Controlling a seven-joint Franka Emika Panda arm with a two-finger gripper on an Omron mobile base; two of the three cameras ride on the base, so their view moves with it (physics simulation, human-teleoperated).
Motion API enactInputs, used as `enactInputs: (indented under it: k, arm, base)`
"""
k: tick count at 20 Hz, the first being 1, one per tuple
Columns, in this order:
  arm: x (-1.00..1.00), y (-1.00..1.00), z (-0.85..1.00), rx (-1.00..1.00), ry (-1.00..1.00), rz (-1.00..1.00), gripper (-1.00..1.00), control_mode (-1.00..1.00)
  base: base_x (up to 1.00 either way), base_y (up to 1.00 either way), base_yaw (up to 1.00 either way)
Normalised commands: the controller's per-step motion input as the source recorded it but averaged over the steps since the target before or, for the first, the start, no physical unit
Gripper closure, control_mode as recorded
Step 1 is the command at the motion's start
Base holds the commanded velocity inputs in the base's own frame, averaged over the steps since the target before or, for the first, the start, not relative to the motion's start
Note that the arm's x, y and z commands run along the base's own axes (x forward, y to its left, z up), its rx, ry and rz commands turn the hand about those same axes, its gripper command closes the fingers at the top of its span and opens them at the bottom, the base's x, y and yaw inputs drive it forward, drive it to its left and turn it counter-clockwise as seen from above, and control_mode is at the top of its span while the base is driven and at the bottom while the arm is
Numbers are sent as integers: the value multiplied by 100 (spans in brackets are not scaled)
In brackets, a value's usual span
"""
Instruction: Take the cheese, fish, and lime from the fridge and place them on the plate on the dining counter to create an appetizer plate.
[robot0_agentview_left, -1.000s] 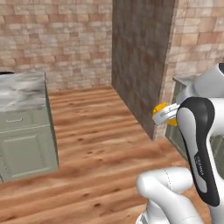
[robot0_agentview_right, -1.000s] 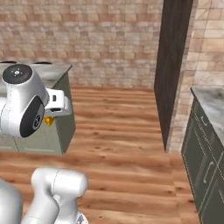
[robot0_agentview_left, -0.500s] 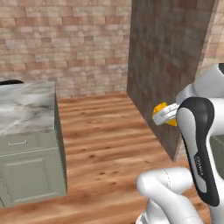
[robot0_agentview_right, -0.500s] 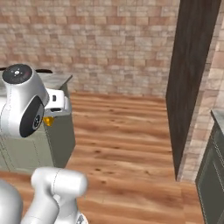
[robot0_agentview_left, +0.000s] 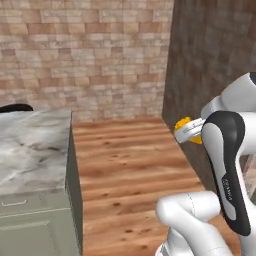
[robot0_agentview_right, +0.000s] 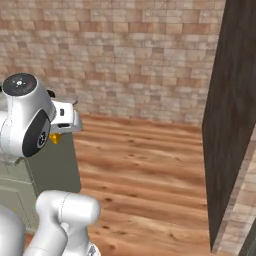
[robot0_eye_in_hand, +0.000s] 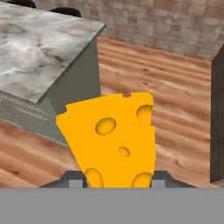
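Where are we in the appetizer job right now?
Done: the cheese looks to be out of the fridge, since the gripper is shut on it above the wood floor. In hand: carrying it toward the marble dining counter. Left: setting the cheese on the plate, then fetching the fish and lime; none of those three is visible here.

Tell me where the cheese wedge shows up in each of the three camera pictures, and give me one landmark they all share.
Left base view: the cheese peeks out at centre right, at the arm's hand.
Right base view: a small orange bit at left, below the gripper.
Hand view: large wedge at centre bottom, between the fingertips.
Shared landmark: the marble dining counter, its corner in the right base view.
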Motion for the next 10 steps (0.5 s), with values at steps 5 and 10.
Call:
enactInputs:
  k: [5, 10]
  arm:
    - [0, 0, 0, 0, 0, 0, 100, 100]
    - [0, 0, 0, 0, 0, 0, 100, 100]
  base:
    - [100, -29, 19]
    - [100, -37, 29]
